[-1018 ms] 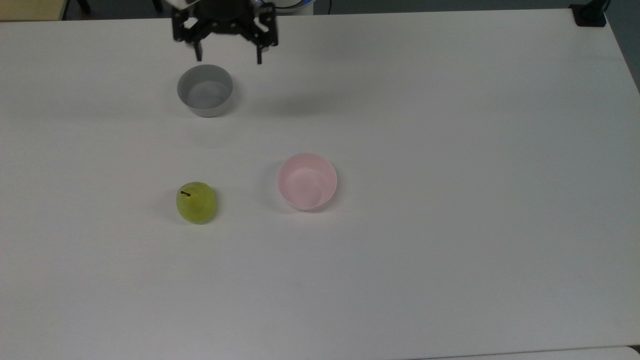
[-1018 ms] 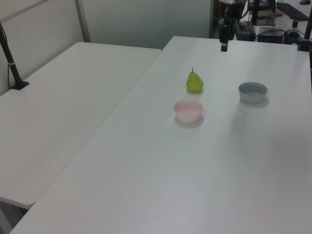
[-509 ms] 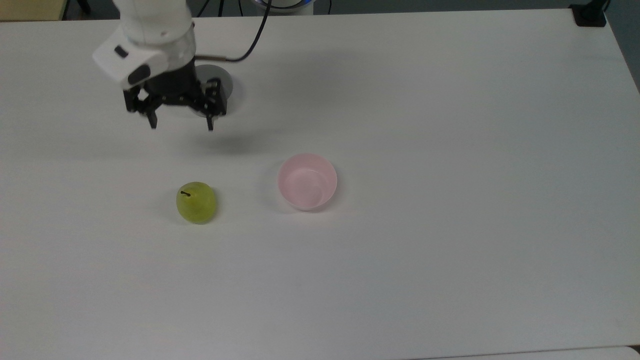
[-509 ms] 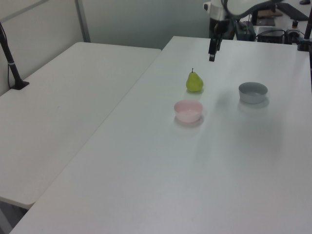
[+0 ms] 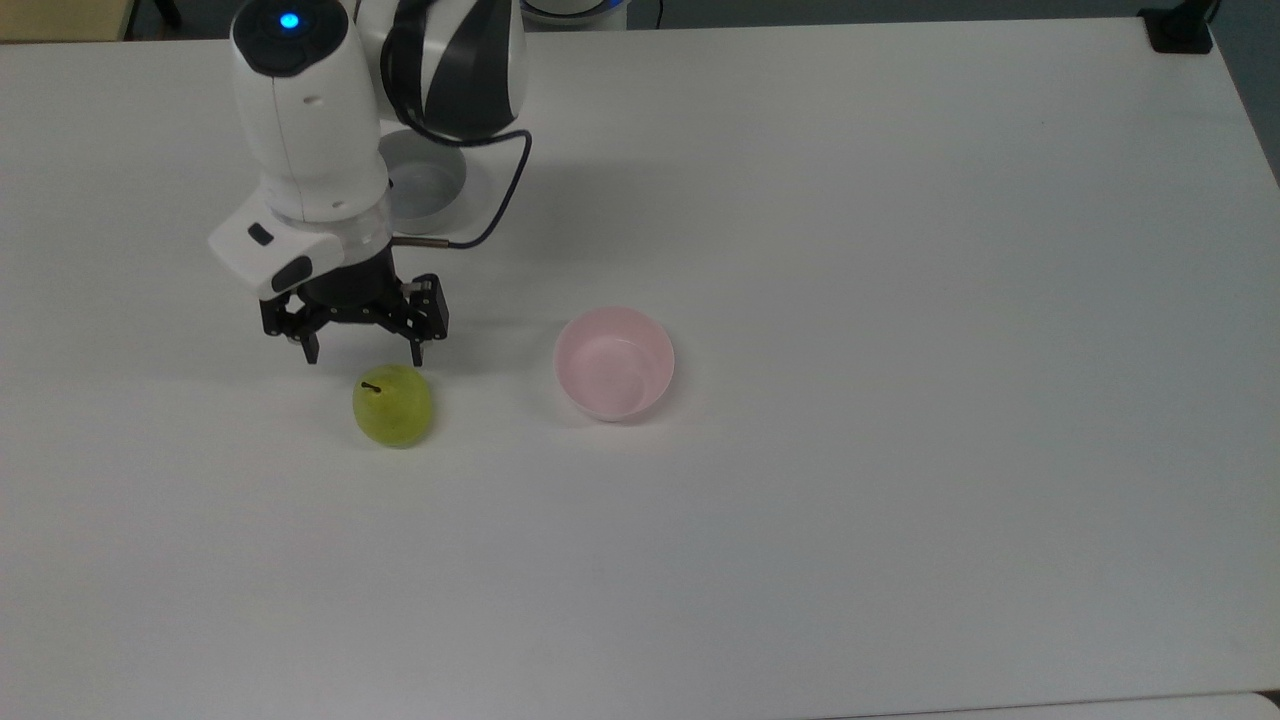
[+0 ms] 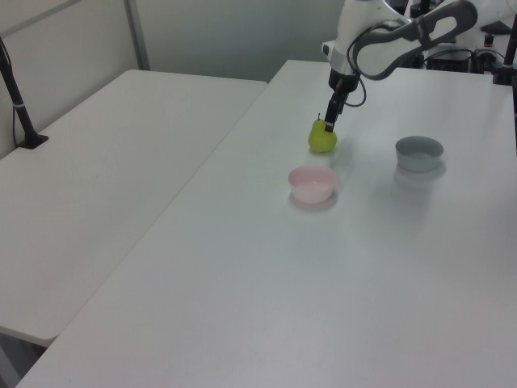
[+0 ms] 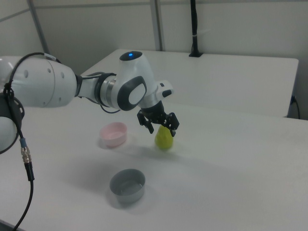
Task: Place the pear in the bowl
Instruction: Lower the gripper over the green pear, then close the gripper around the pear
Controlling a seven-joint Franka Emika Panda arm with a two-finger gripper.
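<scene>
So there's a big white desk (image 5: 900,500) with the Panda arm (image 5: 310,130) reaching out over it. Two bowls sit on it: the grey bowl (image 7: 127,185) back by the arm, and the pink bowl (image 5: 614,362) sitting empty, near the pear on the top view's right. The gripper (image 5: 364,352) hangs just short of the pear (image 5: 393,405), fingers (image 5: 311,349) spread wide and holding nothing. The pear is standing upright on the desk, stem up, not in the bowl yet.

Upright pear (image 5: 393,405) beside pink bowl (image 5: 614,362)
</scene>
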